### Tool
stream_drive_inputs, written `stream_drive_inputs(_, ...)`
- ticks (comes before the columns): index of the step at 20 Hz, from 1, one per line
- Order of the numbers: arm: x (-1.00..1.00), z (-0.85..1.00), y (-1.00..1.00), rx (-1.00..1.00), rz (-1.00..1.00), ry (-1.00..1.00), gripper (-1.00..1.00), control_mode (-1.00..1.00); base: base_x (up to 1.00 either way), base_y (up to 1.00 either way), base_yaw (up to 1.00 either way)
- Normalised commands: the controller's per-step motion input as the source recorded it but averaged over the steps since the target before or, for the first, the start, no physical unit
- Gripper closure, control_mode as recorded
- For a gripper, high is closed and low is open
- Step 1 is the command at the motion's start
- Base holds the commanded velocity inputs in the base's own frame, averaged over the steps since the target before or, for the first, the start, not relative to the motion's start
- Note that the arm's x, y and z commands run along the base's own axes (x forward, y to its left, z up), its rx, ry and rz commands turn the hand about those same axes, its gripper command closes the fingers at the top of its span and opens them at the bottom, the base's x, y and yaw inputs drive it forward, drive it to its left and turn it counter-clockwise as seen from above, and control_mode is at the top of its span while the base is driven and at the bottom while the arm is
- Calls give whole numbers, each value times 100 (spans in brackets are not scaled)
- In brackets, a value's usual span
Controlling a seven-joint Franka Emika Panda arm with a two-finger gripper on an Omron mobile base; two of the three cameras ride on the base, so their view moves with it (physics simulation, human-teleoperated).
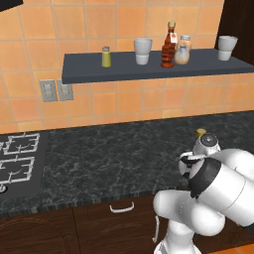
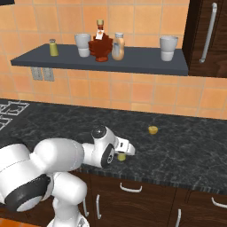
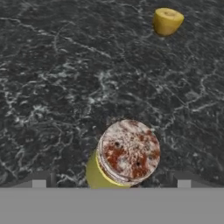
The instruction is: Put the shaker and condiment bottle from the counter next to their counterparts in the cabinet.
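Two white-grey cups stood on the long dark grey wall shelf (image 1: 89, 74), one (image 1: 142, 50) near its middle and one (image 1: 227, 47) toward its far end; whether either held anything could not be told. Between them the dark red ribbed condiment bottle with a tan cap (image 1: 168, 47) stood just beside the squat pale orange grey-capped bottle (image 1: 183, 49), and a small yellow-green shaker with a grey cap (image 1: 106, 56) stood apart near the other end. On the black speckled stone counter (image 2: 186, 150), the gripper (image 3: 111, 183) hung directly over the other yellow-green shaker (image 3: 122, 157), whose speckled metal cap sat between the spread finger tips (image 3: 39, 181), neither tip touching it. Beyond the jaws, well apart, lay a small yellow rounded object (image 3: 167, 20).
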Motion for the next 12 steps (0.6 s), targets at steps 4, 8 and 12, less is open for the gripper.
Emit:
stream_drive_inputs(4,26,-40,-1,0,0,5,-100,-100,0,0,0)
stream_drive_inputs(8,20,-36,2,0,0,2,100,-100,0,0,0)
stream_drive_inputs(12,20,-41,0,0,0,2,100,-100,0,0,0)
